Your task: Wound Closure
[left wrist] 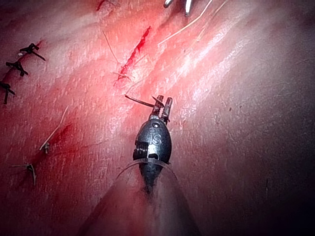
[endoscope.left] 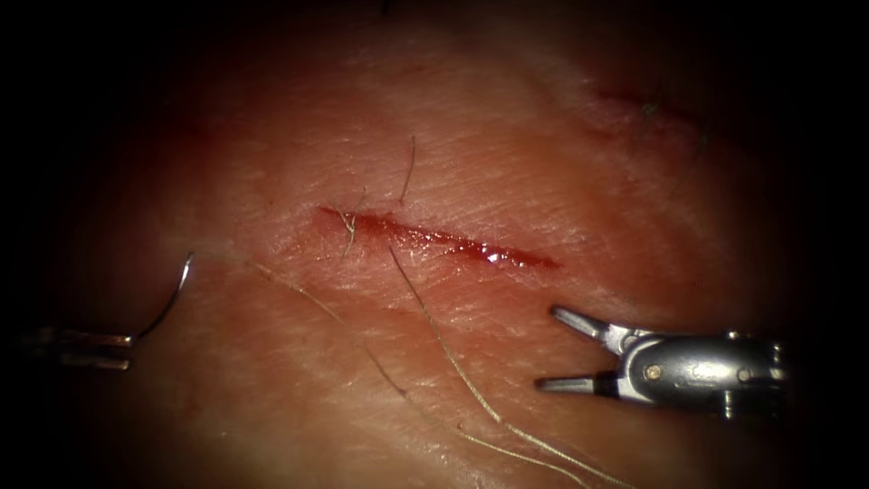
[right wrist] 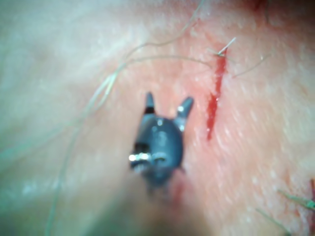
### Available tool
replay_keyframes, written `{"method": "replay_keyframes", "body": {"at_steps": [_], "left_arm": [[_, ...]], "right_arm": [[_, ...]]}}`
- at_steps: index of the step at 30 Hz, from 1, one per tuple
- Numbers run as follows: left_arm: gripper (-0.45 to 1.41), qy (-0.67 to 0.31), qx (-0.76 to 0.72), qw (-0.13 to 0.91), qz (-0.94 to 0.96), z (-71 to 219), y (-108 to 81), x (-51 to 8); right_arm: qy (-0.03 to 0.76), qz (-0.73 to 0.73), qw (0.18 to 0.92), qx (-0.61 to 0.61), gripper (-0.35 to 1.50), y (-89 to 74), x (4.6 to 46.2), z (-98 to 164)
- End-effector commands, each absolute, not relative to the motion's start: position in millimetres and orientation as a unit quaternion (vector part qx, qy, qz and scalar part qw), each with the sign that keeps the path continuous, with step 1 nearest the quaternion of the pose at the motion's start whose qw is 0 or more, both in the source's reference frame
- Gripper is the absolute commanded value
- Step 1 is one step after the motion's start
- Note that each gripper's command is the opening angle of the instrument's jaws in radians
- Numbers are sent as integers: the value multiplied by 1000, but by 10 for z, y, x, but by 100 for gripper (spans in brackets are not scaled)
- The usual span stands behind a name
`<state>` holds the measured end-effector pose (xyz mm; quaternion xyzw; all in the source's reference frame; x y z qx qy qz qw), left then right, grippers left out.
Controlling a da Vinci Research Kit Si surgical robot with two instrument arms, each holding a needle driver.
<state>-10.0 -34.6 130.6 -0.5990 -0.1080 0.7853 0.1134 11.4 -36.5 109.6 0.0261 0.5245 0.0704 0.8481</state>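
Observation:
The cut (endoscope.left: pixel 434 237) runs slantwise across the tissue (endoscope.left: pixel 507 163) and is wet with red fluid. Far to its left, my left tool (endoscope.left: pixel 125 342) is shut on one end of the curved needle (endoscope.left: pixel 172 299). The needle arcs upward, free of the tissue. Thread (endoscope.left: pixel 317 303) trails from its upper end, and another strand (endoscope.left: pixel 453 362) leaves the cut. Right of and below the cut, my right tool (endoscope.left: pixel 549 349) stands open, holding nothing. In the left wrist view the left tool (left wrist: pixel 163 105) grips the dark needle (left wrist: pixel 138 101). The right wrist view has the open right tool (right wrist: pixel 167 104) beside the cut (right wrist: pixel 215 101).
Short thread ends (endoscope.left: pixel 348 226) stick up at the cut's left end. Old dark stitches (left wrist: pixel 19 64) sit on the tissue in the left wrist view. A second small red mark (endoscope.left: pixel 634 98) lies at the far upper right. Loose thread (right wrist: pixel 110 81) loops near the right tool.

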Motion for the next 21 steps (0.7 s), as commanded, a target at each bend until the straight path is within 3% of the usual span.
{"method": "replay_keyframes", "body": {"at_steps": [1,6,11,21], "left_arm": [[-45,-107,-598,116,786,1315,-352,-110],[-45,-101,-597,117,787,1324,-357,-121],[-45,-99,-597,115,788,1328,-359,-121],[-45,-98,-597,114,788,1332,-361,-120]], "right_arm": [[536,88,839,28,133,-351,120,1107],[554,154,818,12,126,-304,140,1118],[558,237,795,22,106,-270,178,1140],[574,282,766,55,108,-241,243,1174]]}}
